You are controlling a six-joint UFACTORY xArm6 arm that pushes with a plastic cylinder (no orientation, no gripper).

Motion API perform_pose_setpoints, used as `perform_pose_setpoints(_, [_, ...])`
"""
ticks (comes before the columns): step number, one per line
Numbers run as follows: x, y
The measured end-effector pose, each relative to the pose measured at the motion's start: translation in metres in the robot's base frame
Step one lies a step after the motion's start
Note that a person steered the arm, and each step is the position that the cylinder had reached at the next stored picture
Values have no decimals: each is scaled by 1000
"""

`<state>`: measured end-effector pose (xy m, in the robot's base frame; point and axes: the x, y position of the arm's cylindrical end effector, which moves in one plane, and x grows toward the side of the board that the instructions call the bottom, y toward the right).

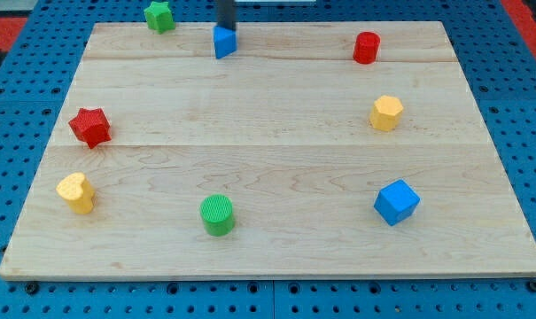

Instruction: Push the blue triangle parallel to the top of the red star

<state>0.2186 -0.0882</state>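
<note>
A: Where is the blue triangle [224,42] found?
B: Near the wooden board's [268,168] top edge, well apart from the red star [90,127] at the view's left.
A: And my tip [225,27]?
B: It is seen touching the triangle's top; no gripper is fitted.

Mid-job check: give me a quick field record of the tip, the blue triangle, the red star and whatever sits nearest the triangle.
tip: my tip at the blue triangle's top edge, apparently touching
target block: blue triangle, near the board's top edge
reference block: red star, view's left, well below the triangle
nearest neighbour: green star, left of the triangle, at the board's top edge
task state: not yet done
</note>
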Motion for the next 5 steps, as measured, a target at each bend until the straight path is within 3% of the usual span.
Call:
perform_pose_setpoints(1, [11, 4])
perform_pose_setpoints(3, [4, 102])
perform_pose_setpoints(5, [43, 31])
